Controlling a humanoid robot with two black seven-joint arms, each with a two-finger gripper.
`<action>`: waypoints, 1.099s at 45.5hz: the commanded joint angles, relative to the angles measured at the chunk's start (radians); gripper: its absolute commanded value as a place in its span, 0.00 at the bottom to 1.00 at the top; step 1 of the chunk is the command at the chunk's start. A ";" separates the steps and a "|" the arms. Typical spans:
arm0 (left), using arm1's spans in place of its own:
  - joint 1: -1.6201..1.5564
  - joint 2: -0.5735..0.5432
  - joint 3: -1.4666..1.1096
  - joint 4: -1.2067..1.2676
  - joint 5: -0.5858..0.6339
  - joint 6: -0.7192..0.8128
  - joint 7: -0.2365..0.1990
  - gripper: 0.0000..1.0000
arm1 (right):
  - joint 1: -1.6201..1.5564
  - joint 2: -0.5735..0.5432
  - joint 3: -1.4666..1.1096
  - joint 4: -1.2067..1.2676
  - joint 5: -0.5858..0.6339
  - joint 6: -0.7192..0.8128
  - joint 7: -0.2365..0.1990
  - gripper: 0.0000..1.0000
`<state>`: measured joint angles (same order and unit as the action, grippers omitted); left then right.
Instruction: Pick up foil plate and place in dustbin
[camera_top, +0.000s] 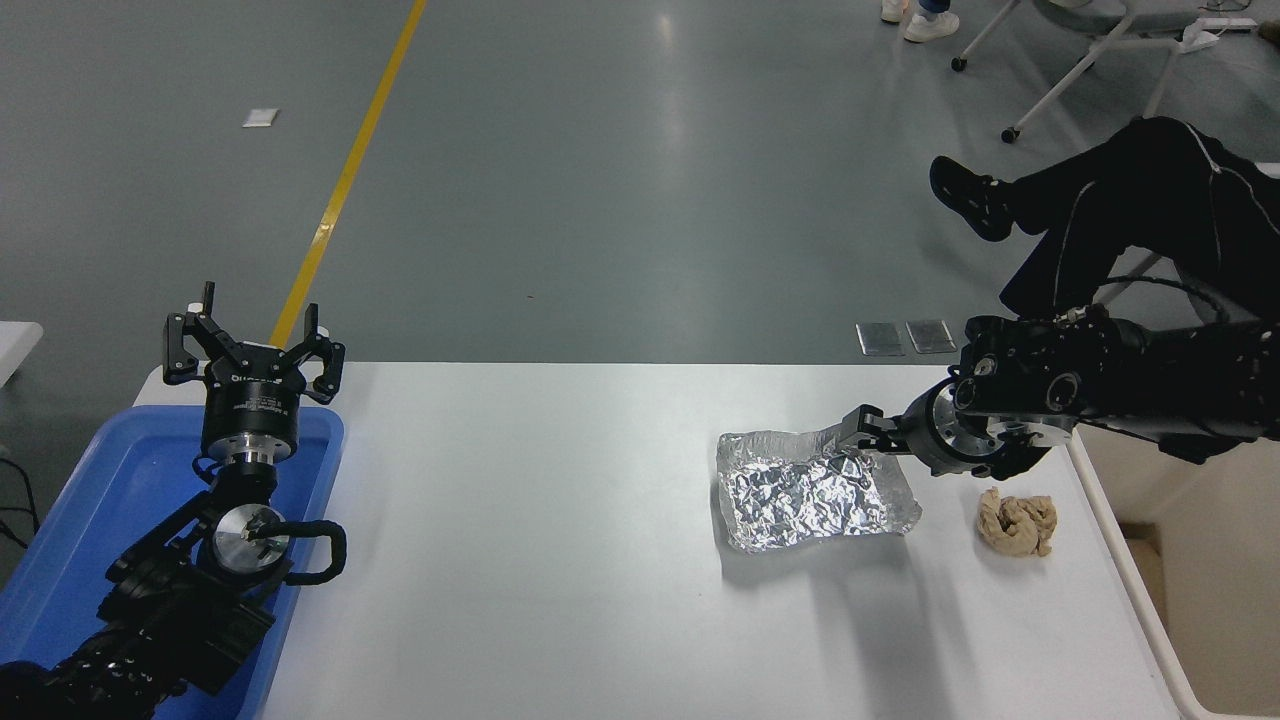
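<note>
The foil plate (800, 495), a crinkled silver tray with low bent rims, lies on the white table (550, 560) right of centre. My right gripper (862, 432) reaches in low from the right and points steeply down, open, with its fingertips above the plate's far right corner. The dustbin (1215, 560), a beige bin with deep walls, stands off the table's right edge, partly behind my right arm. My left gripper (255, 345) stays parked open at the lower left.
A crumpled tan paper wad (1018, 522) lies between the plate and the dustbin, just below my right wrist. A blue tray (90, 500) sits under the left arm. A seated person's dark legs (1100, 210) hang beyond the table's far right corner.
</note>
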<state>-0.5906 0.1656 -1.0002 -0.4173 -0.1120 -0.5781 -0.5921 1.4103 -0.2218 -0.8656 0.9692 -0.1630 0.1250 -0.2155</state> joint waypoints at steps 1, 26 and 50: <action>0.002 0.000 0.000 0.000 0.000 0.000 0.000 0.99 | -0.097 0.028 0.016 -0.073 -0.069 -0.076 0.004 0.90; 0.002 0.002 0.000 0.000 0.000 0.000 0.000 0.99 | -0.185 0.055 0.045 -0.135 -0.142 -0.134 0.004 0.82; 0.002 0.002 0.000 0.000 0.000 0.000 0.000 0.99 | -0.240 0.067 0.046 -0.175 -0.204 -0.145 0.004 0.63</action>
<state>-0.5892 0.1672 -1.0002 -0.4172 -0.1120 -0.5782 -0.5921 1.1915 -0.1649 -0.8208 0.8045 -0.3551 -0.0169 -0.2116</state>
